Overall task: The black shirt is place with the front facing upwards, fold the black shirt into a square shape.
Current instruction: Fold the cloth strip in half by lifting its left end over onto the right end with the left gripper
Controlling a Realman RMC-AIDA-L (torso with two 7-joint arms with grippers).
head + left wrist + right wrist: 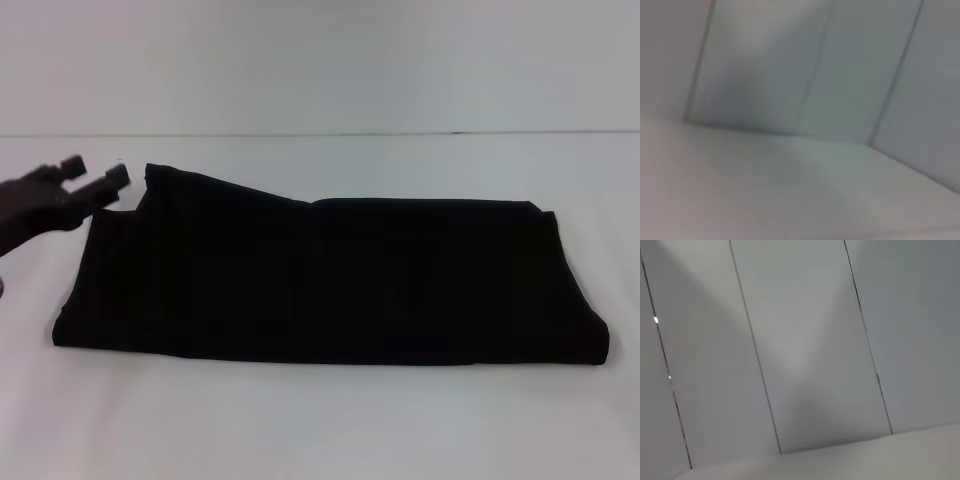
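No text, label, brand, number or sign can be read anywhere in the three views; the black shirt is folded, and only plain dark cloth is shown on its upper side.

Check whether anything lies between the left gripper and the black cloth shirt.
Nothing visible does. The left gripper, fingers apart, sits just off the far left corner of the folded black cloth shirt on the white table.

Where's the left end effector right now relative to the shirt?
In the head view, the left end effector is at the far left, fingers apart, just off the upper-left corner of the folded black shirt, not gripping it.
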